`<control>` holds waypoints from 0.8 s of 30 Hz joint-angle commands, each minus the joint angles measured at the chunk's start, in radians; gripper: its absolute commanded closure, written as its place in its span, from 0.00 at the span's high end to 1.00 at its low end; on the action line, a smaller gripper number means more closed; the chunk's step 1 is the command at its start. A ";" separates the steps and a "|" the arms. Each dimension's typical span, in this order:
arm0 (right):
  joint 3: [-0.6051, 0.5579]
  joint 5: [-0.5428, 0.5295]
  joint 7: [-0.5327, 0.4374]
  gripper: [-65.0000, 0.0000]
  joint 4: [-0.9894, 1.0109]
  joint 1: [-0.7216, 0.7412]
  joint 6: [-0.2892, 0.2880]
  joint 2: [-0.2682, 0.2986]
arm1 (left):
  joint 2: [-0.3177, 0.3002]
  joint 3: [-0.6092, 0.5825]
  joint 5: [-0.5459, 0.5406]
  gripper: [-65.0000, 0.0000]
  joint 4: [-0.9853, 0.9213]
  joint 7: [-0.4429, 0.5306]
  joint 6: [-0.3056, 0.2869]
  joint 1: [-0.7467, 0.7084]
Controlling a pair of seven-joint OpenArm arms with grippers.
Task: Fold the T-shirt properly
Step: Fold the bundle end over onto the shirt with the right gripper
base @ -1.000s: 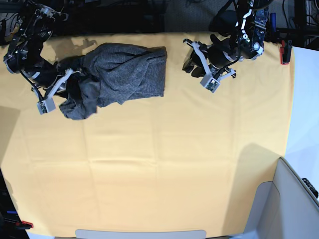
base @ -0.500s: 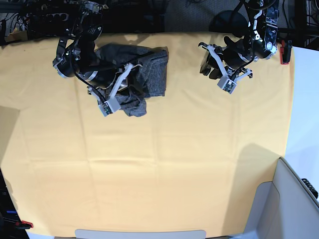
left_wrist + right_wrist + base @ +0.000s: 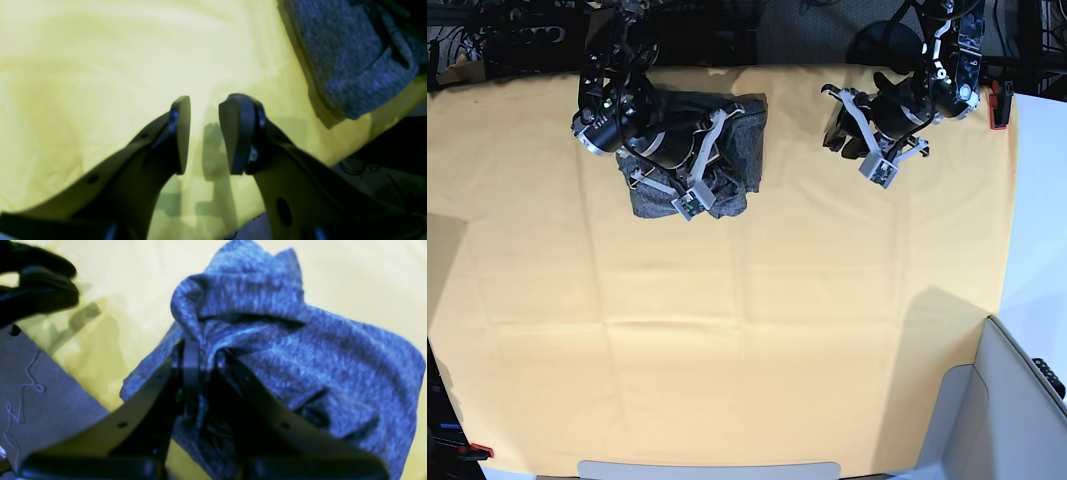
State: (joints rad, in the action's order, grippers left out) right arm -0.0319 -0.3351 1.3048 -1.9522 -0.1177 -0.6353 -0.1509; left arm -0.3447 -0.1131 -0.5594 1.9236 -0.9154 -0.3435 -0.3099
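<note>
We saw the T-shirt lying at the far edge of the tabletop, now a compact bundle where a second before it had sprawled out toward the right arm's side. Our right claw was clamped on a gathered fold of the grey knit, having swept inward across the cloth and carried that loose sleeve end over the body of the shirt. In the right wrist view the fabric bunched up between the closed jaws and humped beyond them.

Our left claw hung over bare yellow cloth beside the shirt, jaws parted with nothing between them; it had barely shifted.

We judged this a fold brought across but not laid flat: the bundle looked lumpy, edges unaligned. The next move, as we read it, was to let the fold down smoothly, since a careless release could leave it crumpled.
</note>
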 commanded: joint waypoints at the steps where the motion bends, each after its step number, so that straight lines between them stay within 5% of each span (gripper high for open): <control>1: -0.006 -0.015 -0.018 0.03 -0.006 0.013 -0.004 -0.006 | -0.007 0.005 -0.008 0.29 0.020 0.012 -0.004 0.004; 13: -0.082 -0.015 -0.017 0.03 0.129 0.069 -0.004 0.024 | -0.006 0.005 -0.008 0.29 0.020 0.012 -0.004 0.008; 24: -0.096 -0.015 -0.017 0.54 0.127 0.079 -0.002 0.026 | -0.006 0.005 -0.008 0.29 0.020 0.012 -0.002 0.010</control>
State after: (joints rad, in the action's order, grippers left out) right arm -0.1234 -0.3431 1.2972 -1.8065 -0.0525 -0.6331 -0.1200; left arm -0.3435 -0.1131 -0.5594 1.9236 -0.9157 -0.3435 -0.3046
